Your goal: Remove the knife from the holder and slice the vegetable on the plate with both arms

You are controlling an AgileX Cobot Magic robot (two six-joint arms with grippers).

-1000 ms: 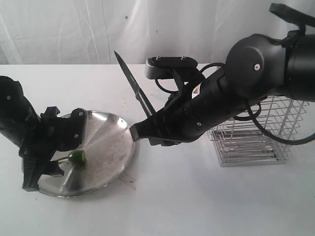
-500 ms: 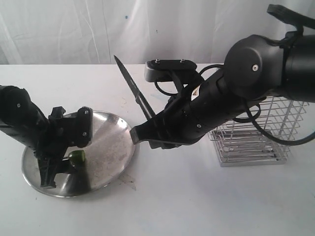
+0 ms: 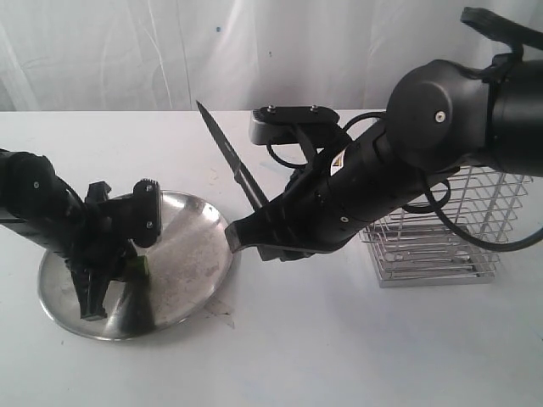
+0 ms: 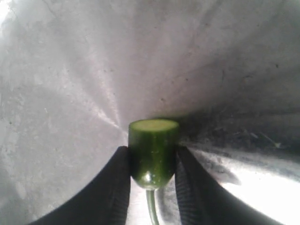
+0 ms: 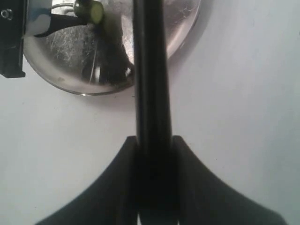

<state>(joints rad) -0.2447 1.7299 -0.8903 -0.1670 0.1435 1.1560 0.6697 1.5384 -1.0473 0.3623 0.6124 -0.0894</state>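
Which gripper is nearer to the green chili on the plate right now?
Left. The left gripper has its fingers closed on either side of the vegetable on the plate. The right gripper holds the knife just outside the plate's rim.

A white tabletop [image 3: 356, 356] is spreading beneath both pairs of jaws, catching soft, even light. Beyond the jaws, a pale, creased curtain [image 3: 119, 51] is hanging as a backdrop, glowing faintly along its folds.
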